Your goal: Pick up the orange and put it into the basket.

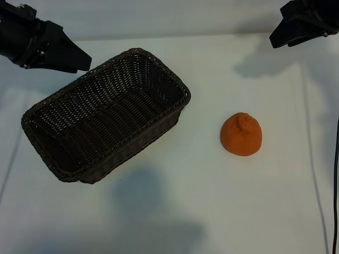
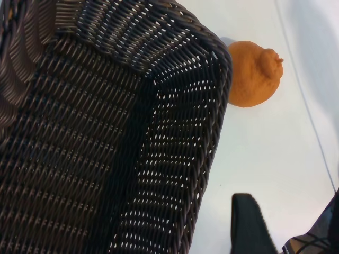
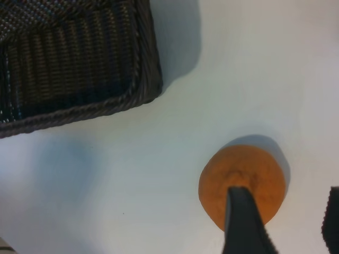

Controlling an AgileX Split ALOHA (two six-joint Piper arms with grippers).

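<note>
White bench, flat and matte, carrying everything. Rectangular dark brown woven wicker basket with braided rim, set askew just beneath and beside the left hand, one long side nearest it; nothing inside. Fist-sized round orange fruit, dimpled skin, knobbly bump upward, resting on the bench well apart from the basket, below and ahead of the right hand, not touched by either. Left hand raised off the bench near the basket's far rim, fingers spread, grasping nothing. Right hand raised at the opposite far corner, fingers spread, grasping nothing; from its wrist, fruit lined up just past one fingertip, basket corner farther off.
</note>
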